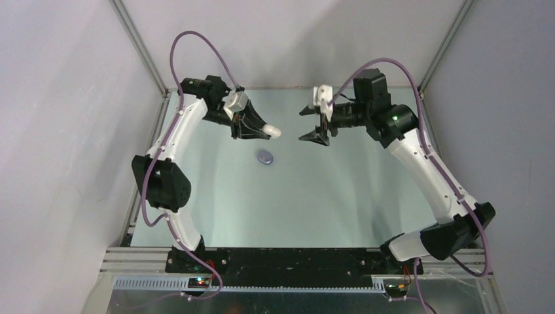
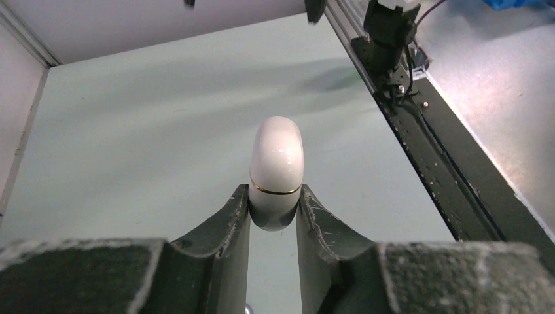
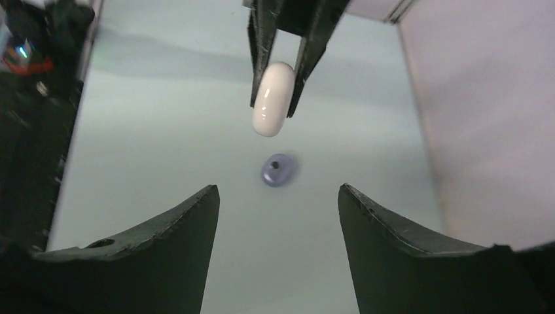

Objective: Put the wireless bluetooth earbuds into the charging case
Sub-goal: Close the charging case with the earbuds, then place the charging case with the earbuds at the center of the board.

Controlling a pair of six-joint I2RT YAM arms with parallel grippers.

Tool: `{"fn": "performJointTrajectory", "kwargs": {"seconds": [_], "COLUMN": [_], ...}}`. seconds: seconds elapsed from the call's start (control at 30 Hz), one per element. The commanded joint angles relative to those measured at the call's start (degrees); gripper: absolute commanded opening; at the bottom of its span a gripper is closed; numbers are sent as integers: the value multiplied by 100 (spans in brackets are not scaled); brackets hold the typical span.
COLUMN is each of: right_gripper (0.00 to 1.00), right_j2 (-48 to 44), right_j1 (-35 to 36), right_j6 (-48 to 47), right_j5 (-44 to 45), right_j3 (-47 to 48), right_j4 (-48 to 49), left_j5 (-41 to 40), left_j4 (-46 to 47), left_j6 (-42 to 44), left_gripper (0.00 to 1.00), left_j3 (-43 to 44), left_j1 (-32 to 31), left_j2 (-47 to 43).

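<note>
Purple and pebble-smooth, the purple case (image 1: pixel 265 157) lay on the pale green table (image 1: pixel 340 196), left of centre. Just beyond it the left gripper (image 2: pixel 275 197) was clamped on the glossy white charging case (image 2: pixel 276 160), its thin gold seam closed. Farther right, the right gripper (image 3: pixel 277 191) hung with jaws apart, empty. No loose earbuds showed, so insertion looked finished or nearly so.

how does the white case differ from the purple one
The white case is clamped in the left gripper, off the table; the purple case lies loose on the table. The white case has a thin gold band; the purple case shows a dark dot. Both are smooth rounded pebbles.
</note>
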Motion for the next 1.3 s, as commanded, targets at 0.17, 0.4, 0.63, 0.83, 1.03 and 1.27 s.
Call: {"fn": "performJointTrajectory", "kwargs": {"seconds": [0.17, 0.4, 0.63, 0.83, 1.03, 1.27], "right_gripper": [69, 69, 69, 68, 68, 67], "right_j2": [649, 382, -51, -279, -401, -355], "right_j1": [-410, -1132, -1625, -1749, -1904, -1943], "right_j6": [4110, 6018, 6038, 5591, 5711, 6135], "right_j5": [-688, -601, 508, 1460, 1663, 1705], "right_j3": [-126, -1068, -1505, -1794, -2312, -2785], "right_j4": [2100, 3127, 2795, 2111, 2103, 2408], "left_j5": [417, -1679, -2358, -1883, -2688, -3771], "left_j4": [-254, 2940, 9477, 14044, 9152, 8006], "left_j6": [-1696, -6343, -12161, -14889, -12420, -11919], "left_gripper": [0, 0, 0, 0, 8, 10], "left_j3": [1360, 1116, -2003, -4335, -3254, -2771], "left_j1": [-88, -239, 219, 139, -334, -1169], "left_j2": [471, -126, -1274, -684, 164, 873]}}
